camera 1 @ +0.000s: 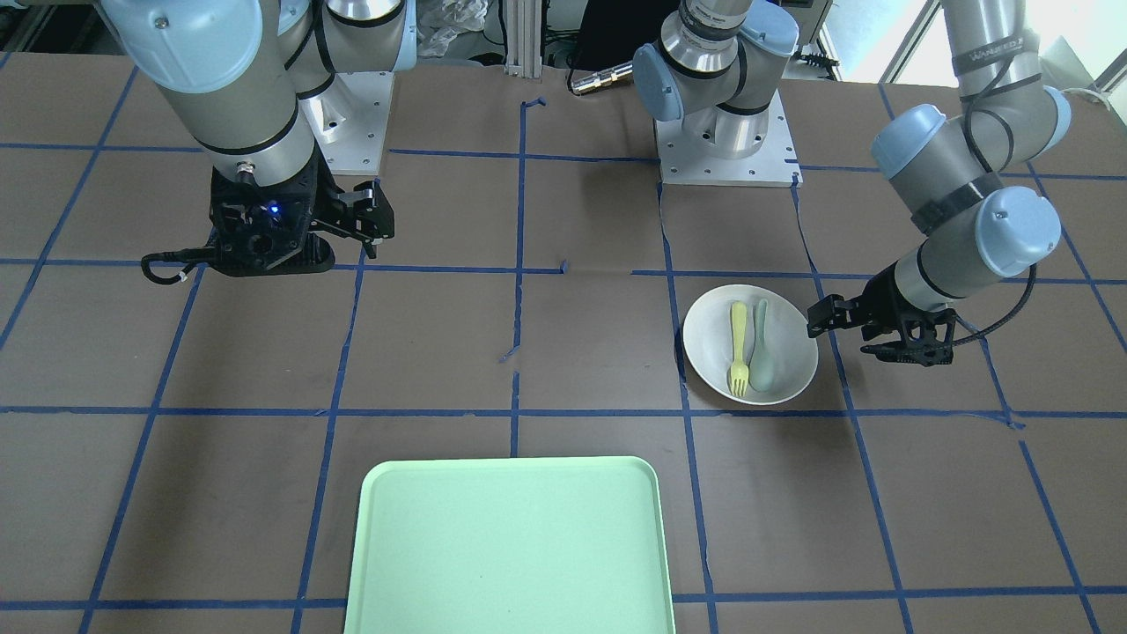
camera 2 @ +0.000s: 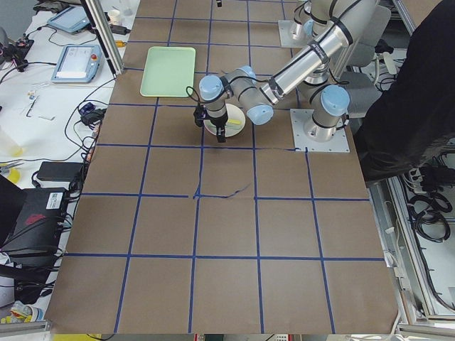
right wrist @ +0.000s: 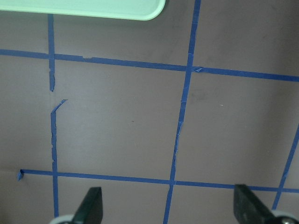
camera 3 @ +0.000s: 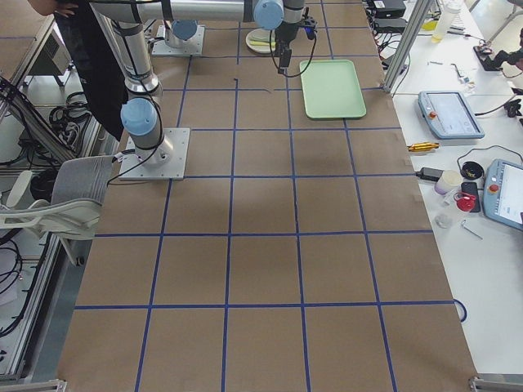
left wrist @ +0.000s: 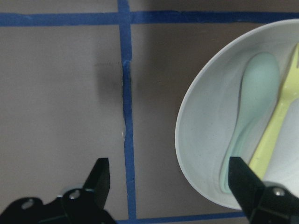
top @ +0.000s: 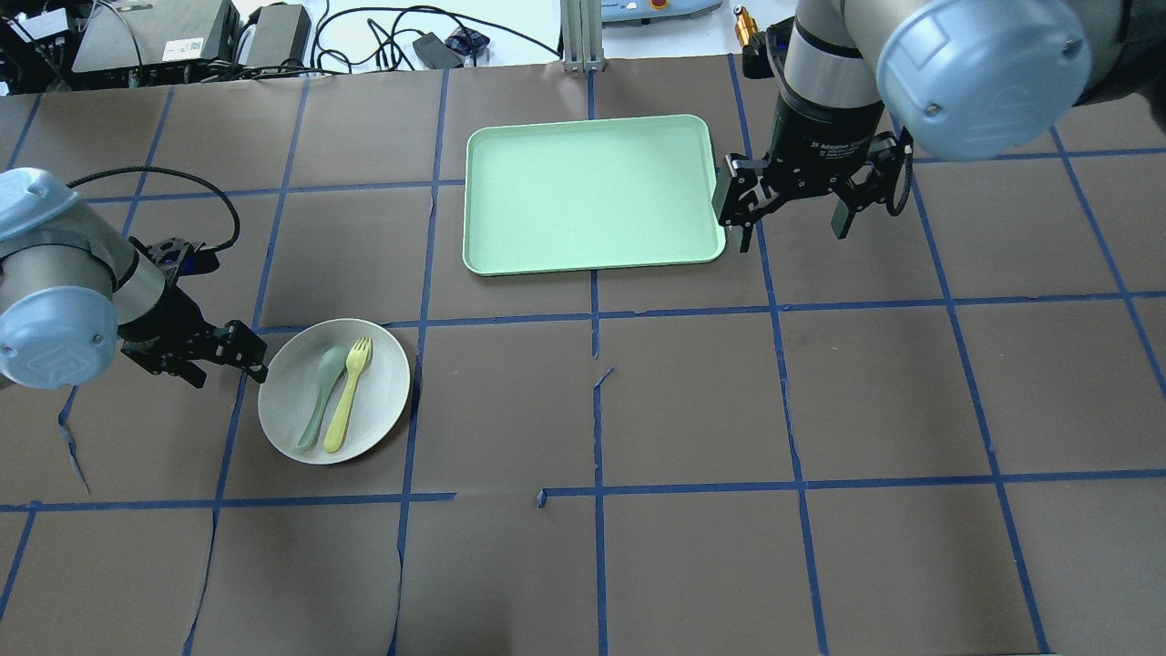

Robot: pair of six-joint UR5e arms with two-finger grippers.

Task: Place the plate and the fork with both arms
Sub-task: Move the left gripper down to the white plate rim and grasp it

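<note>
We're looking at a counter [top: 692, 401] covered in brown paper with a blue tape grid, and the tape is torn and lifting in a few spots along the seams. The plate [top: 387, 383] sits on the robot's left side of it. The fork [top: 346, 401] lies in the plate, right beside a grey-green spoon [top: 316, 401]. The left pincer [left wrist: 170, 186] hangs low at the plate's outer edge, spread wide and gripping nothing, with one finger right at the rim. The right pincer [top: 791, 228] is spread apart and empty too, hovering just beside a corner of the pale green tray [top: 588, 191]. The tray lies well apart from the plate, toward the counter's far edge. Around the counter we can see side benches with cables and a teach pendant [camera 3: 445, 114], a grey chair [camera 3: 73, 192] and someone in black [camera 2: 419, 85].
</note>
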